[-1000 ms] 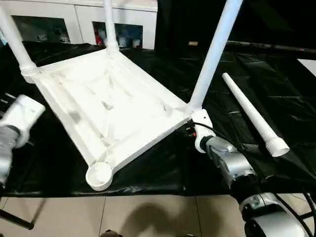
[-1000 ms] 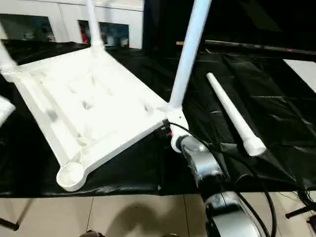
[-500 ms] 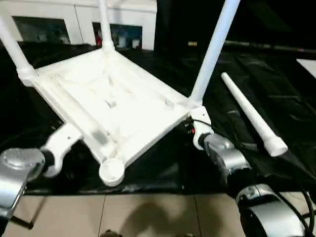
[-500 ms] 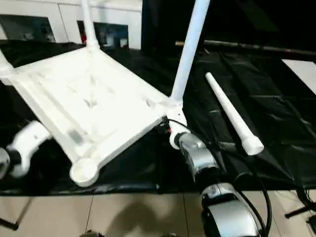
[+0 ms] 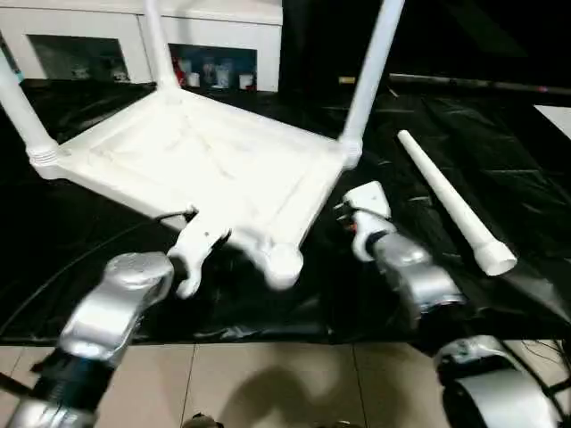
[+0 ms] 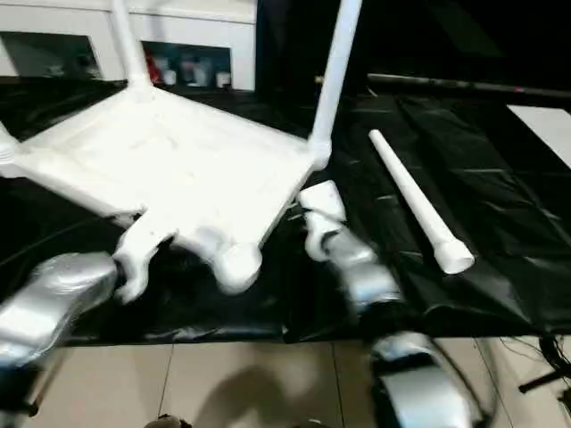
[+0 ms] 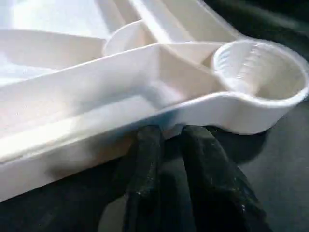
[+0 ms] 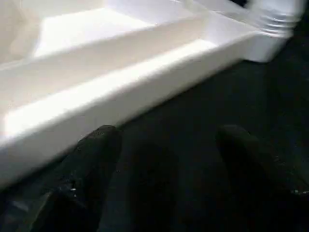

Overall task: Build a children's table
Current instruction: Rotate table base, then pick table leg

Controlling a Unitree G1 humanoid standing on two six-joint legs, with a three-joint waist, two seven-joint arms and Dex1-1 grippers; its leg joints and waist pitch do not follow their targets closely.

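The children's table top (image 5: 214,160) lies upside down on the black-covered work table, with three white legs (image 5: 370,71) standing up from its corner sockets. The nearest corner socket (image 5: 284,265) is empty. A loose leg (image 5: 446,201) lies to the right. My left gripper (image 7: 169,133) sits at the top's near rim beside the empty socket (image 7: 258,79). Its fingertips touch the rim, with a narrow gap and nothing between them. My right gripper (image 8: 169,145) is open and wide, just off the top's right rim and holding nothing.
Wrinkled black sheeting (image 5: 500,152) covers the work table. Its front edge runs just below my forearms, with tiled floor (image 5: 268,383) beyond it. White cabinets (image 5: 89,36) stand behind the table.
The table top has swung round. Its empty socket has moved right, and the legged corner has left my right gripper. My left arm has come in to the near rim.
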